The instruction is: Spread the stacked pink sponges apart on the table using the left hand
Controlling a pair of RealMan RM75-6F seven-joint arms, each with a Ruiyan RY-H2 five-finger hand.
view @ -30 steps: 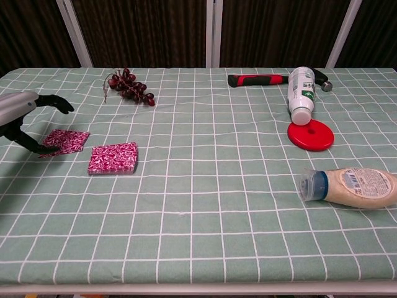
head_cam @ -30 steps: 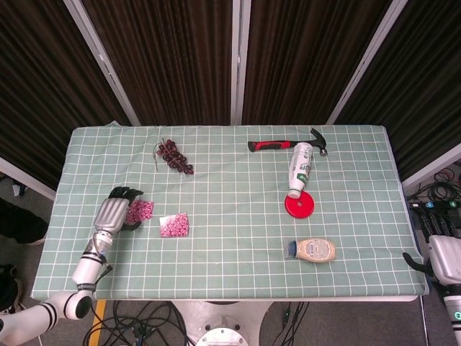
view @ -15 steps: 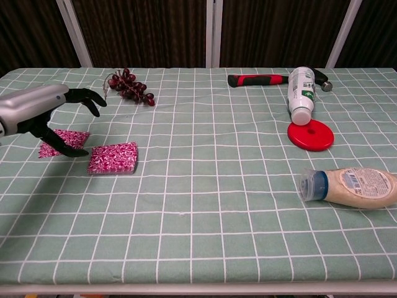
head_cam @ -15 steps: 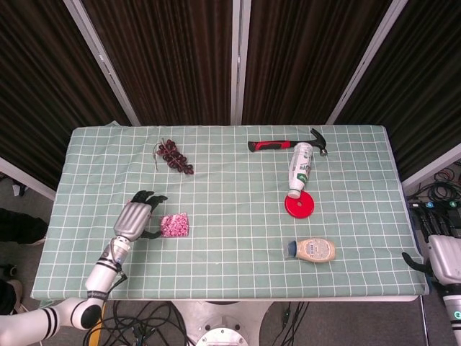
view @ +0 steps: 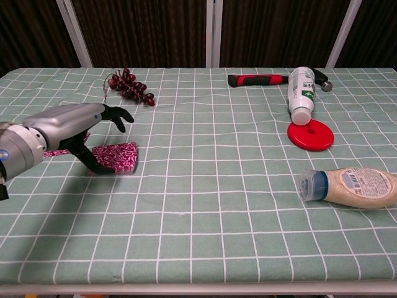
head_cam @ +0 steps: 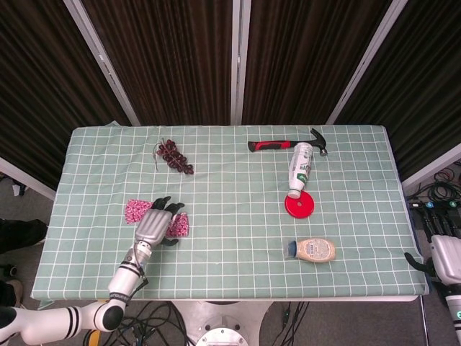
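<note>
Two pink sponges lie apart on the green checked cloth at the left. One pink sponge (head_cam: 135,210) (view: 54,151) lies further left, mostly hidden behind my arm in the chest view. The other pink sponge (head_cam: 178,224) (view: 119,156) lies to its right. My left hand (head_cam: 153,224) (view: 87,127) hovers over this second sponge with fingers spread and arched, the thumb reaching down by its near-left corner; it holds nothing. My right hand (head_cam: 446,261) shows only at the far right edge of the head view, off the table, too little visible to judge.
Dark grapes (head_cam: 175,156) (view: 129,88) lie at the back left. A red-handled hammer (head_cam: 283,145), a white bottle (view: 302,93) on its side, a red disc (view: 310,135) and a mayonnaise bottle (view: 348,185) occupy the right half. The table's front edge (view: 198,287) runs near.
My left hand moved right, away from the left sponge, which lies uncovered now, and came over the right sponge. Both sponges stayed in place.
</note>
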